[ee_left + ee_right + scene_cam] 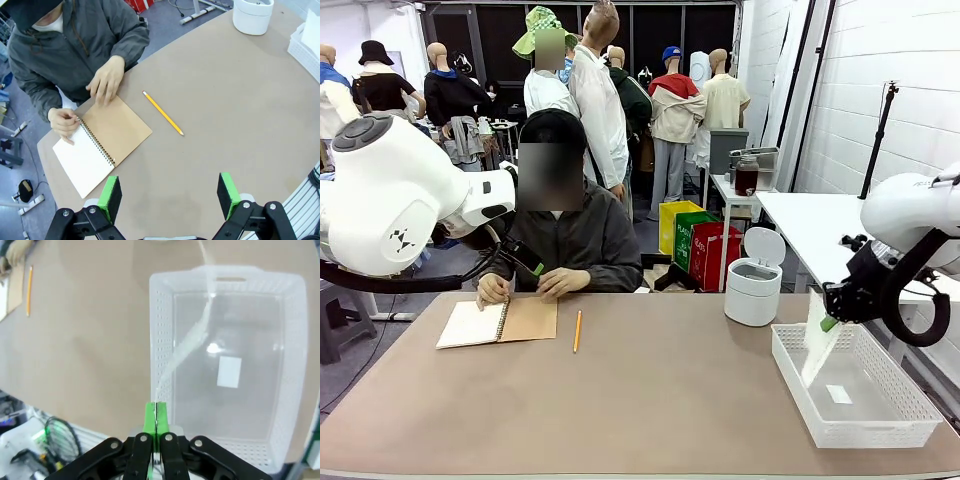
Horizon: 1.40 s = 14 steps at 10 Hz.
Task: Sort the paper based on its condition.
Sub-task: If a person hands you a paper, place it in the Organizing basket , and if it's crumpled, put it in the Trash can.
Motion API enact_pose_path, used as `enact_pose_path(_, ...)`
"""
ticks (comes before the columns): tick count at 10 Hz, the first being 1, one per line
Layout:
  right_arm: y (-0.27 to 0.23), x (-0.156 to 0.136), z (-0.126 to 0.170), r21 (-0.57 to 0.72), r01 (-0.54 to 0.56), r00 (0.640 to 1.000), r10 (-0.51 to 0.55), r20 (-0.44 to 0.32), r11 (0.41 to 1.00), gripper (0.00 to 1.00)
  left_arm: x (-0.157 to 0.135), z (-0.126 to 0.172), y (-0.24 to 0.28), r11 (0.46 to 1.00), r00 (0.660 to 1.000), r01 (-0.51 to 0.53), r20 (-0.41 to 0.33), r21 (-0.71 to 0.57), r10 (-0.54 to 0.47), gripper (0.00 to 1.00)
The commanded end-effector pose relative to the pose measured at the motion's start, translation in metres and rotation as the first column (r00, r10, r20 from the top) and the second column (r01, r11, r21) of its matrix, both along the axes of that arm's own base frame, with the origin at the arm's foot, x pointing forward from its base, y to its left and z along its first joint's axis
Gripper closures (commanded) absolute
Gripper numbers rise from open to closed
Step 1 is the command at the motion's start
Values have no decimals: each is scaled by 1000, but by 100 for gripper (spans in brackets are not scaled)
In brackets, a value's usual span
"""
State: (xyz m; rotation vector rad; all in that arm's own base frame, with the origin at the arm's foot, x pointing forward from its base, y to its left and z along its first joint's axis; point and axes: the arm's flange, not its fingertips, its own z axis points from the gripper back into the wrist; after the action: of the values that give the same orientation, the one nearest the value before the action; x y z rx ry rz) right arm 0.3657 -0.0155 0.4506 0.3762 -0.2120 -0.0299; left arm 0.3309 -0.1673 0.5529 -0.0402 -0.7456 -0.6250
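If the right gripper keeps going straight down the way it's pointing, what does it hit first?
Most likely the floor of the white basket: the right gripper, jaws shut on a hanging paper sheet, points into it. The sheet's lower edge would touch first; depth is unclear.

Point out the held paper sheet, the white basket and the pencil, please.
paper sheet (817, 345), front view, middle of the hanging sheet.
white basket (910, 425), front view, right rim.
pencil (163, 113), left wrist view, mid-shaft.

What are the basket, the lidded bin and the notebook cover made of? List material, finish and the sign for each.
Basket: seemingly translucent white plastic, semi-glossy; perforated walls, and the table shows through its floor.
Lidded bin: probably matte white plastic; smooth moulded cylinder with a tipped-up lid.
Notebook cover: looks like uncoated brown cardboard, flat and dull, on a metal spiral.
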Motion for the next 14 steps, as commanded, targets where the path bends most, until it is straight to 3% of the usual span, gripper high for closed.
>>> enact_pose_path(1, 6, -14, -31, 29, -32, 998, 33, -50, 999, 100, 0, -1, 1, 1000, 1000, -4, 1, 1, 4, 0)
enact_pose_path(5, 17, 5, -53, -4, -139, 986, 138, -96, 990, 100, 0, -1, 1, 1000, 1000, -4, 1, 1, 4, 0)
enact_pose_path(6, 18, 4, -57, -63, -152, 976, 139, -167, 986, 100, 0, -1, 1, 1000, 1000, -4, 1, 1, 4, 0)
enact_pose_path(8, 16, -2, -60, -176, -147, 965, 102, -244, 973, 100, 0, -1, 1, 1000, 1000, -4, 1, 1, 4, 0)
enact_pose_path(11, 7, -7, -60, -251, -104, 965, 36, -261, 962, 100, 0, -1, 1, 1000, 1000, -4, 1, 1, 4, 0)
enact_pose_path(14, -5, -7, -62, -334, 30, 958, -122, -258, 942, 100, 0, -1, 1, 1000, 1000, -4, 1, 1, 4, 0)
